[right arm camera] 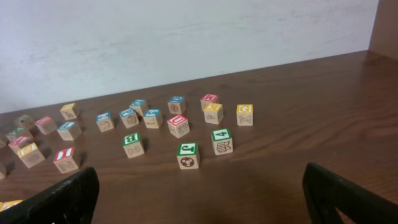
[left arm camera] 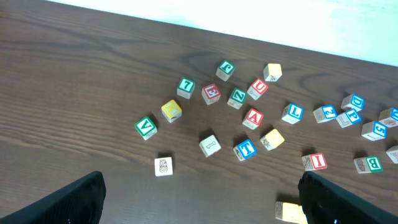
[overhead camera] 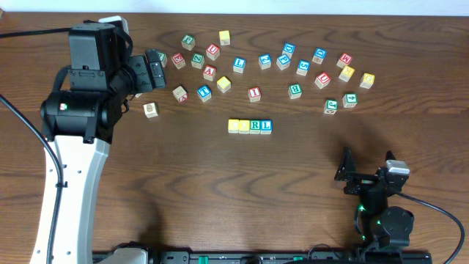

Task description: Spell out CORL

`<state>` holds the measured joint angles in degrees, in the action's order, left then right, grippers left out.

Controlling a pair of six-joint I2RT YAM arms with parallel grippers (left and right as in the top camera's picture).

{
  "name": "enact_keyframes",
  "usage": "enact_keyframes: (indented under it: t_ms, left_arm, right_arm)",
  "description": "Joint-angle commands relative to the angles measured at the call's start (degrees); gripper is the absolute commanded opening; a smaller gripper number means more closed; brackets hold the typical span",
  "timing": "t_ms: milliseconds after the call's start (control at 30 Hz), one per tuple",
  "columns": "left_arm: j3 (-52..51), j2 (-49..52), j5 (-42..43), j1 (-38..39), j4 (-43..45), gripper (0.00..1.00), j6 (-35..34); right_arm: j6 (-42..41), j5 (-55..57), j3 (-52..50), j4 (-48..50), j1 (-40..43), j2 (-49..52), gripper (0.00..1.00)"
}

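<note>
gaping wide, empty: left pincer [left arm camera: 202,200], right pincer [right arm camera: 200,200]; corl row [overhead camera: 250,126], two yellow faces unreadable overhead.

Overhead, the left arm [overhead camera: 91,81] is partly hiding a cube [overhead camera: 163,58], and letters on the row's two yellow cubes [overhead camera: 234,126] are proving too small to read. In the left wrist view, a yellow cube [left arm camera: 290,212] is running off the bottom edge.

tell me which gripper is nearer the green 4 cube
Right. The right gripper sits just below the green 4 cube in the overhead view; the left gripper is far across the table.
</note>
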<state>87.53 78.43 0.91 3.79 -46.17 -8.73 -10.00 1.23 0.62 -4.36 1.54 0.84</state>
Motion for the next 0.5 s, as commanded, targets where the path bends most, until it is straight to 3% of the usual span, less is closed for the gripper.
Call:
enact_keyframes:
  t_ms: [0, 233, 467]
  left_arm:
    - [0.57, 0.13, -0.74, -0.2, -0.09, 0.98, 0.59]
    - [0.42, 0.22, -1.42, -0.2, -4.35, 0.98, 1.03]
    - [-4.9, -5.86, -3.54, -0.33, -1.4, 0.98, 4.48]
  right_arm:
    - [0.7, -0.35, -0.31, 0.13, 0.72, -0.46, 0.99]
    - [0.7, -0.35, -0.31, 0.11, 0.72, -0.46, 0.99]
    - [0.7, -0.35, -0.31, 0.13, 0.72, -0.46, 0.99]
